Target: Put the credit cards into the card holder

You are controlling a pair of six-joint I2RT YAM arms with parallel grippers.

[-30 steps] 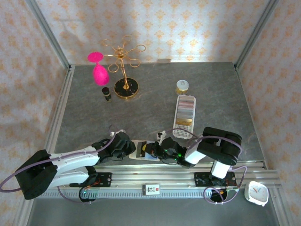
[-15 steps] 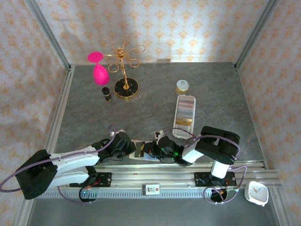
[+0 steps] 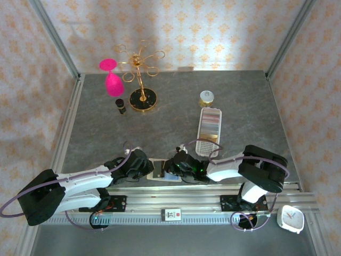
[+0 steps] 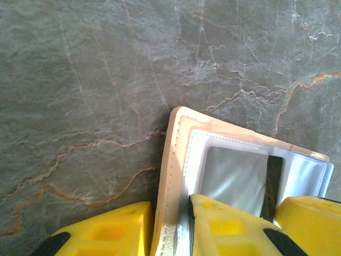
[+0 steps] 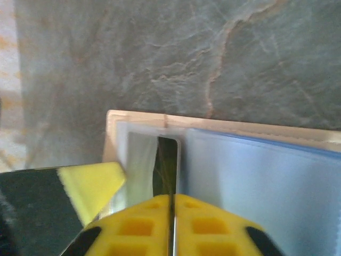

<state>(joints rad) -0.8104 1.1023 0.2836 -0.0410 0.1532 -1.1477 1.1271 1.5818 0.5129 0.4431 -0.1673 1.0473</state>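
The beige card holder (image 3: 157, 169) lies open near the table's front edge, between the two arms. My left gripper (image 4: 171, 234) is shut on its left cover (image 4: 178, 138), one yellow finger (image 4: 101, 230) outside and one inside on the clear sleeves. A dark credit card (image 5: 168, 162) lies nearly flat, mostly inside a clear sleeve of the card holder (image 5: 224, 127). My right gripper (image 5: 171, 224) is shut on the card's near edge, seen as a thin line between the pads. The same credit card (image 4: 274, 178) shows as a dark strip in the left wrist view.
A long white perforated tray (image 3: 209, 130) lies behind the right arm, with a small jar (image 3: 206, 97) beyond it. At the back left stand a gold rack (image 3: 139, 74), a pink glass (image 3: 111, 80) and a small dark bottle (image 3: 121, 105). A white clock (image 3: 291, 218) sits off the table, front right.
My right gripper has turned a little over the card holder, and the right arm's elbow has swung out to the right. The left arm has stayed put.
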